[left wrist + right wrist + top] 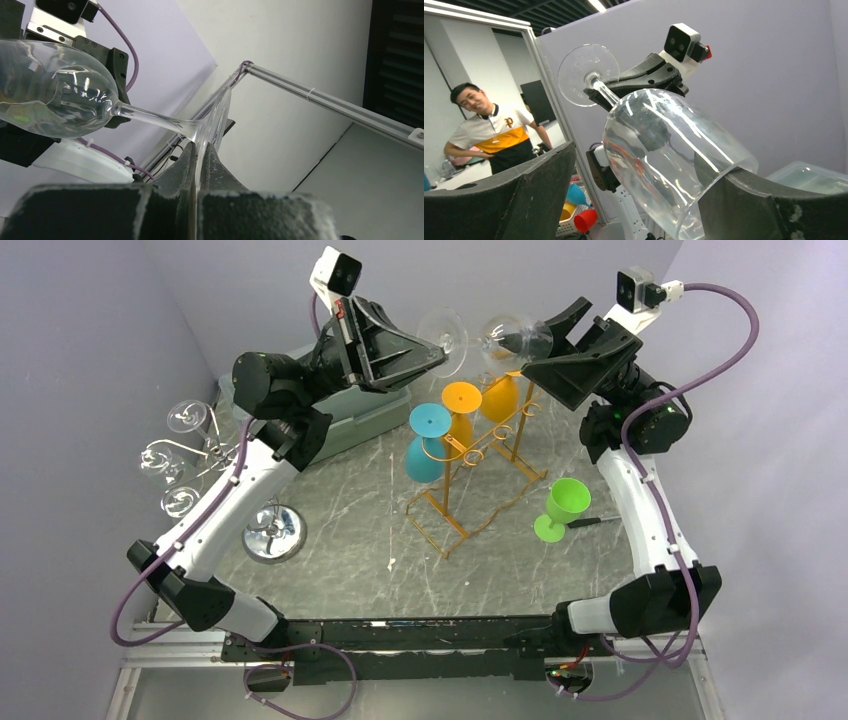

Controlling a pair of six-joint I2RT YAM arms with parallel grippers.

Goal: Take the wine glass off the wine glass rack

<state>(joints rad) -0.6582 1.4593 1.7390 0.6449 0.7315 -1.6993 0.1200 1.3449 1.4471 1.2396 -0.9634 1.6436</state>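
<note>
Left tool (438,350): pressed together on the edge of the glass foot, upper centre-left of the overhead view. In my left wrist view (200,150) the disc stands edge-on between both fingers.
Wine glass (510,337): clear, lying roughly level in the air at upper centre, foot to the left and bowl to the right. It is off the rack and touches nothing but my tools.
Wine glass rack (443,502): centre of frame, standing on the worktop (340,530) below the glass, with coloured glasses (430,445) hanging on it.
Right tool (545,335): spread, one finger inside the bowl and one outside it. A gap shows at one finger; I cannot tell whether the other makes contact.
Handling: I judge it light, stiff, smooth and brittle, with the thin stem the weakest part.
Hold point: a foot-edge pinch can slip or twist. Cradling the bowl with low force looks safer.
</note>
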